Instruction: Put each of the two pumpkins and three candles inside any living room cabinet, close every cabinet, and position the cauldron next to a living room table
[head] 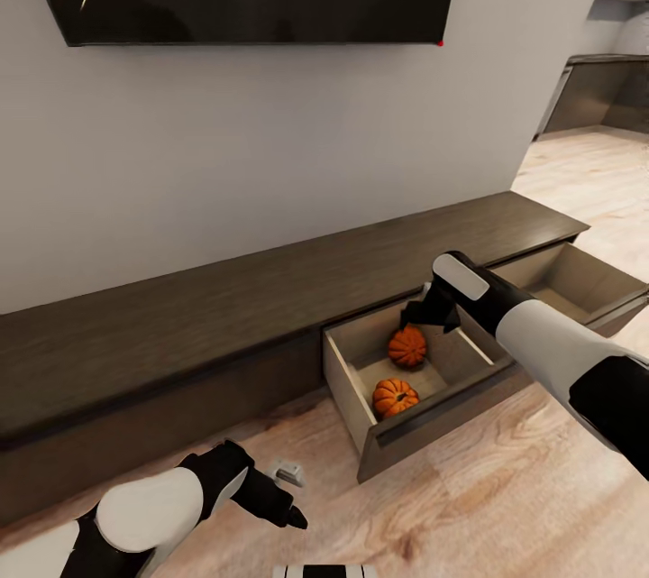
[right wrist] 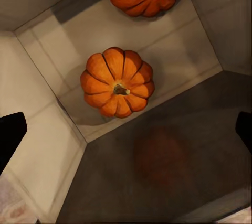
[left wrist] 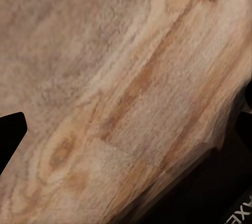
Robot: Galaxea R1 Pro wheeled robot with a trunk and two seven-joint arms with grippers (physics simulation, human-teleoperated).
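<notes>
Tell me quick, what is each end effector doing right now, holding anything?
Left end effector: low over the floor, empty; open or shut cannot be told.
Right end effector: open, empty, above the pumpkins in the drawer.

Light wood plank floor (left wrist: pixel 121 77) lies beneath dark pincer fingertips (left wrist: pixel 10 135).

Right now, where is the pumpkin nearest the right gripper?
In the head view, that pumpkin lies in the open cabinet drawer, just below the right gripper, behind the second pumpkin.
</notes>
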